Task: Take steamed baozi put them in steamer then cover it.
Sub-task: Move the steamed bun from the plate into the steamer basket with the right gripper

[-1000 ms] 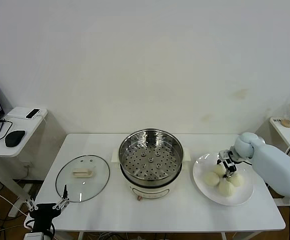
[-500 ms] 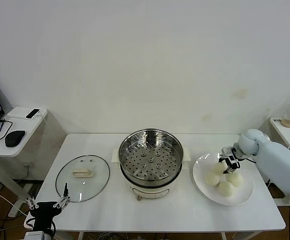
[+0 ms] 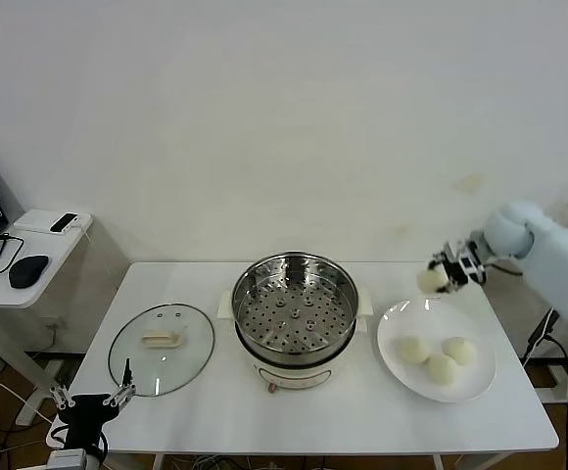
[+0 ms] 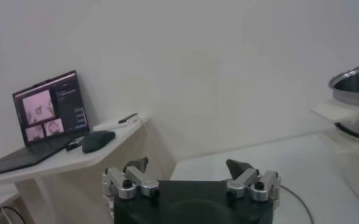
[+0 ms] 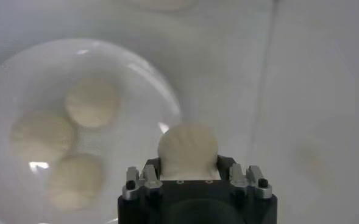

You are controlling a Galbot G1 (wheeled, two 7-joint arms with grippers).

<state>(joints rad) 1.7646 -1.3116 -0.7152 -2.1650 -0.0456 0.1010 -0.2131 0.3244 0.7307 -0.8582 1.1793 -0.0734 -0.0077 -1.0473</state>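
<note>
Right claw [image 3: 441, 277] is clamped on one baozi [image 3: 429, 281], up in the air to the right of the steamer [image 3: 295, 311]. Soft smooth dough, so squeezing could dent it, or it slips out (grip looks shallow, hard to tell). Three round buns [image 3: 443, 369] sit on the glossy plate [image 3: 394, 359]. Left claw [image 4: 190, 176] spread apart, parked left of steamer.

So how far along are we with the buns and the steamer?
Early. Nothing is in the steamer yet; its perforated tray is bare. In hand: the right claw is shut on the first baozi, held above the back edge of the plate. Three baozi remain on the white plate. The glass cover lies on the table left of the steamer, untouched. The left claw waits open near the table's front left edge.
</note>
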